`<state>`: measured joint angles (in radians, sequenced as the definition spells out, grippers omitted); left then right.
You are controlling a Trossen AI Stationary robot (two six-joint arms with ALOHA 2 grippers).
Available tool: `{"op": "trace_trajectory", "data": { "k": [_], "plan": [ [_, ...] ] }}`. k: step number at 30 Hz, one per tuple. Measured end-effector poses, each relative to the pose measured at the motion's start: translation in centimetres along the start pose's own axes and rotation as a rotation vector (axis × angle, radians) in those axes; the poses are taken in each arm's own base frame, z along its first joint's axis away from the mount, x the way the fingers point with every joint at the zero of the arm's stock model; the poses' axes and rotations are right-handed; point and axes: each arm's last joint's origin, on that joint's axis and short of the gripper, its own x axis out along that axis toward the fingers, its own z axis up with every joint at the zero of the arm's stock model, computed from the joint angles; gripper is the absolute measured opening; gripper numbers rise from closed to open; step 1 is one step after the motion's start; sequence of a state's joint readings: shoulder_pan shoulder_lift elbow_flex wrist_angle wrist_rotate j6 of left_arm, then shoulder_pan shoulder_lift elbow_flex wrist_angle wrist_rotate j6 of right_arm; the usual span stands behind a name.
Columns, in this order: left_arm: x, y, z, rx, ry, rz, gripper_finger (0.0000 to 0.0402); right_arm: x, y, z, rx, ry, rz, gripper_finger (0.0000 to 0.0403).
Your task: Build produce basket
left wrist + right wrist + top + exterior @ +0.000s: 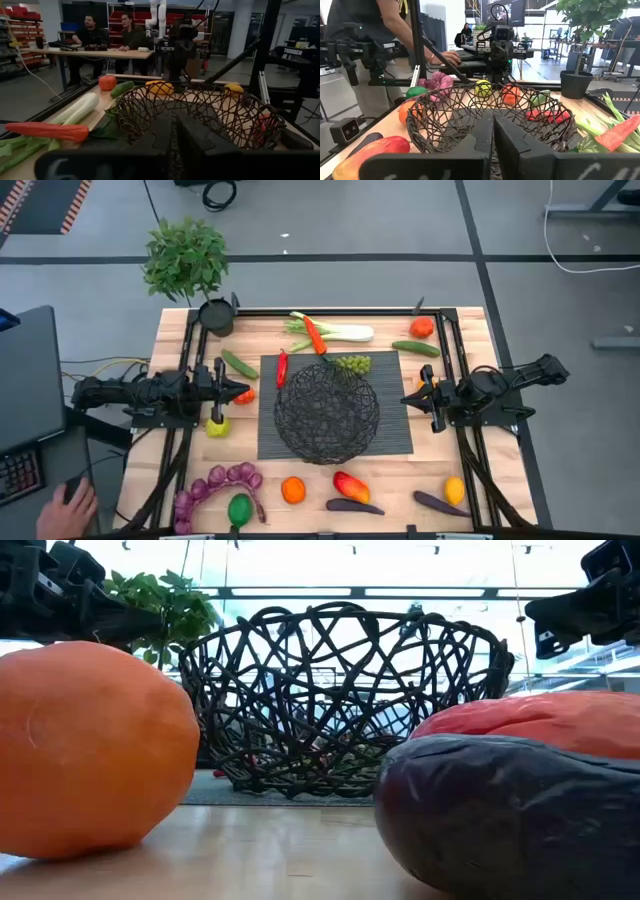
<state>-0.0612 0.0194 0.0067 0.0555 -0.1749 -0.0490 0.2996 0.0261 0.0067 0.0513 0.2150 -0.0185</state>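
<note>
Task looks unstarted: your wire basket [327, 413] sits empty at desk centre, with the produce, leek [340, 332] and orange [292, 490] included, scattered toward the edges. Left end effector [240, 389] and right end effector [408, 398] flank it, fingers closed, holding nothing.

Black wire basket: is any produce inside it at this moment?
No. The round black wire basket holds nothing; through its open weave only the dark ribbed mat beneath shows. The green grapes lie just outside its rim.
</note>
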Motion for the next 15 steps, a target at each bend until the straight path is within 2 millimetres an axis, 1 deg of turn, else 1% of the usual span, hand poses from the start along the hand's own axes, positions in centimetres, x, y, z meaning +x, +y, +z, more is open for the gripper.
{"op": "trace_trajectory", "data": {
  "k": [15],
  "plan": [
    [0.00, 0.00, 0.00, 0.000, 0.000, 0.000, 0.0036, 0.00, 0.00, 0.00, 0.000, 0.000, 0.000, 0.0023]
  ]
}}
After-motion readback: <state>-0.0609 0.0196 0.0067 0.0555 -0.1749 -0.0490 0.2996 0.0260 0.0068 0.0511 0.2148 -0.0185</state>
